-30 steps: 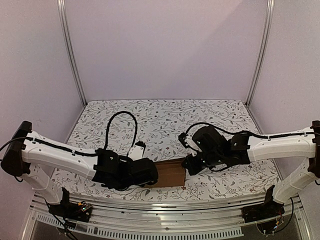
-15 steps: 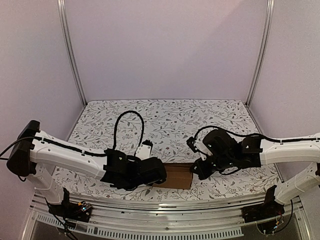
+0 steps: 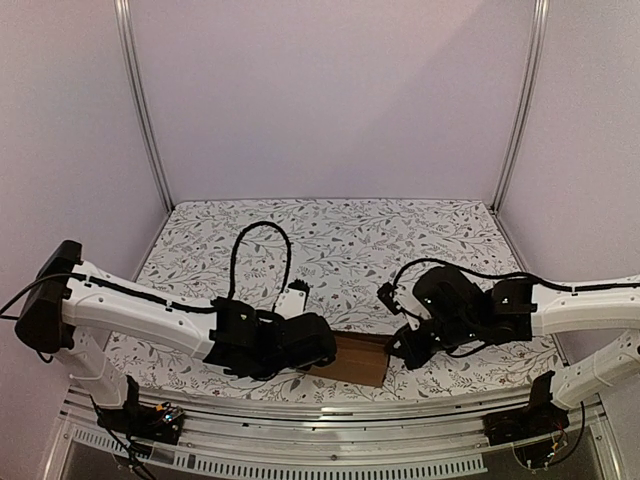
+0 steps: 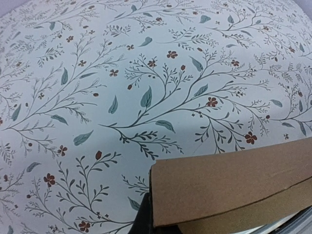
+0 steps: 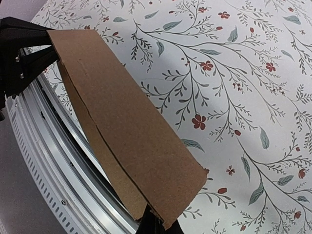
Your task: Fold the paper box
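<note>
The paper box [image 3: 360, 360] is a flat brown cardboard piece held just above the table near its front edge, between the two arms. My left gripper [image 3: 322, 350] is shut on its left end. In the left wrist view the box [image 4: 234, 183] fills the lower right, with one dark finger [image 4: 143, 219] showing under its corner. My right gripper [image 3: 397, 347] is shut on its right end. In the right wrist view the box [image 5: 126, 122] runs from upper left to bottom centre, where my fingers [image 5: 157, 226] pinch its layered end.
The floral tablecloth [image 3: 330, 250] covers the table. The metal front rail [image 5: 53, 161] lies right beside the box. The left gripper body [image 5: 19, 53] shows at the far end of the box. Frame posts [image 3: 140, 110] stand at the back corners.
Both arms have moved slightly to the right, the right one also toward the table's front edge, carrying the box between them. Both grips stay the same.
</note>
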You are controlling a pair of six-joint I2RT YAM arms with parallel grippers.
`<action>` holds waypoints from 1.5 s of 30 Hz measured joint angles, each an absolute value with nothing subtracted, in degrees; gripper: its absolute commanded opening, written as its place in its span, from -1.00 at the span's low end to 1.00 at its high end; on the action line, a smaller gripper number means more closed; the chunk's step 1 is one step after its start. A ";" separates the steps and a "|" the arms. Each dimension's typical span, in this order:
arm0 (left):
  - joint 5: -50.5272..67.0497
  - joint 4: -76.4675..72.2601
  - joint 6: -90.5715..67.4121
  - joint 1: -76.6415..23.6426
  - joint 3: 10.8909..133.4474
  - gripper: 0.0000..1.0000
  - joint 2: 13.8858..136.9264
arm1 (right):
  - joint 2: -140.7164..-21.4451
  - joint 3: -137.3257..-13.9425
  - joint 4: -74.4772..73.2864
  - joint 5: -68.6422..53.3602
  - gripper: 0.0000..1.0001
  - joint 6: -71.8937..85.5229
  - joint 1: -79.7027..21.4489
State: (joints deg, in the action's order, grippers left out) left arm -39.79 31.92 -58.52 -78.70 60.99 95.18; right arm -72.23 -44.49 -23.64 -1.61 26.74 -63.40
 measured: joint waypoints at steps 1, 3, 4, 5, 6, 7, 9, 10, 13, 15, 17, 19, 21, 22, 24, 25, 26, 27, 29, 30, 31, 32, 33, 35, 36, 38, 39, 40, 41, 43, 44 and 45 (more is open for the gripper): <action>-39.64 31.81 -58.52 -78.70 61.04 -1.00 95.18 | -71.94 -44.40 -23.88 -1.61 -0.82 26.79 -63.46; -39.24 31.29 -58.50 -78.70 61.04 -1.00 95.18 | -71.16 -44.16 -24.77 -1.67 -0.54 27.27 -63.64; -38.92 30.79 -58.48 -78.70 61.06 -1.00 95.22 | -70.83 -44.07 -25.36 -1.80 -0.33 27.33 -63.72; -38.57 30.41 -58.46 -78.70 61.17 -1.00 95.29 | -70.57 -43.94 -25.76 -1.85 -0.17 27.42 -63.81; -38.28 30.15 -58.39 -78.70 61.25 -1.00 95.33 | -70.30 -43.83 -26.17 -1.85 -0.07 27.53 -63.92; -37.91 29.80 -58.33 -78.70 61.36 -1.00 95.39 | -70.08 -43.83 -26.50 -1.83 0.03 27.75 -64.01; -37.63 29.32 -58.24 -78.72 61.56 -1.00 95.61 | -69.67 -43.83 -26.81 -1.80 0.14 28.23 -64.14; -37.50 29.17 -58.19 -78.72 61.60 -1.00 95.66 | -69.49 -43.86 -26.83 -1.78 0.18 28.36 -64.12; -37.10 28.97 -58.08 -78.72 61.67 -1.00 95.66 | -68.82 -44.10 -27.03 -1.58 0.28 28.69 -64.12; -37.04 28.95 -58.08 -78.72 61.67 -1.00 95.66 | -68.18 -45.04 -27.40 -0.69 0.32 28.97 -64.14; -37.04 28.95 -58.11 -78.72 61.67 -1.00 95.66 | -67.29 -46.04 -27.99 0.69 0.33 29.19 -64.12; -36.86 28.73 -58.08 -78.72 61.67 -1.00 95.66 | -65.98 -47.13 -28.99 2.48 0.33 29.36 -64.14; -36.80 28.56 -58.08 -78.72 61.67 -1.00 95.66 | -64.45 -48.25 -30.06 4.49 0.33 29.43 -64.12; -36.77 28.56 -58.08 -78.72 61.67 -1.00 95.66 | -63.77 -48.66 -30.61 5.54 0.33 29.50 -64.14; -36.71 28.49 -58.08 -78.72 61.67 -1.00 95.66 | -62.96 -49.36 -31.83 7.27 0.31 29.56 -64.12; -36.69 28.45 -58.08 -78.72 61.67 -1.00 95.66 | -62.76 -49.67 -32.60 8.32 0.29 29.67 -64.12; -36.69 28.42 -58.08 -78.72 61.67 -1.00 95.66 | -62.74 -49.93 -33.52 9.23 0.27 29.76 -64.12; -36.69 28.40 -58.08 -78.72 61.67 -1.00 95.66 | -62.76 -50.00 -34.13 9.93 0.25 29.80 -64.12; -36.71 28.40 -58.08 -78.72 61.67 -1.00 95.66 | -62.94 -50.02 -35.24 10.61 0.20 30.17 -64.12; -36.69 28.38 -58.11 -78.72 61.67 -1.00 95.66 | -63.16 -50.02 -35.79 10.76 0.18 30.37 -64.14; -36.71 28.40 -58.11 -78.72 61.67 -1.00 95.66 | -63.46 -50.02 -36.07 10.90 0.17 30.59 -64.18; -36.71 28.38 -58.13 -78.72 61.67 -1.00 95.66 | -63.83 -50.02 -36.25 11.03 0.16 30.87 -64.27; -36.73 28.40 -58.15 -78.72 61.67 -1.00 95.66 | -64.23 -50.02 -36.34 11.20 0.15 31.05 -64.47; -36.77 28.40 -58.30 -78.72 61.67 -1.00 95.66 | -65.06 -50.02 -36.45 11.51 0.14 31.35 -65.12; -36.84 28.42 -58.39 -78.72 61.67 -1.00 95.66 | -65.52 -50.04 -36.42 11.66 0.14 31.51 -65.60; -36.93 28.49 -58.70 -78.72 61.67 -1.00 95.66 | -66.70 -50.17 -36.38 11.94 0.13 31.99 -66.59; -37.01 28.53 -58.85 -78.72 61.67 -1.00 95.66 | -67.42 -50.26 -36.27 12.08 0.13 32.32 -67.16; -37.10 28.58 -59.05 -78.72 61.67 -1.00 95.66 | -68.01 -50.30 -36.05 12.23 0.12 32.60 -67.59; -37.21 28.62 -59.33 -78.72 61.67 -1.00 95.66 | -68.71 -50.30 -35.79 12.71 0.11 32.97 -68.16; -37.52 28.75 -59.94 -78.72 61.67 -1.00 95.66 | -70.13 -50.33 -35.38 13.89 0.07 33.85 -69.23; -37.63 28.86 -60.23 -78.72 61.67 -1.00 95.66 | -70.87 -50.35 -35.14 14.79 0.05 34.46 -69.78; -37.74 28.97 -60.51 -78.72 61.67 -1.00 95.66 | -71.53 -50.35 -34.85 15.68 0.01 34.96 -70.24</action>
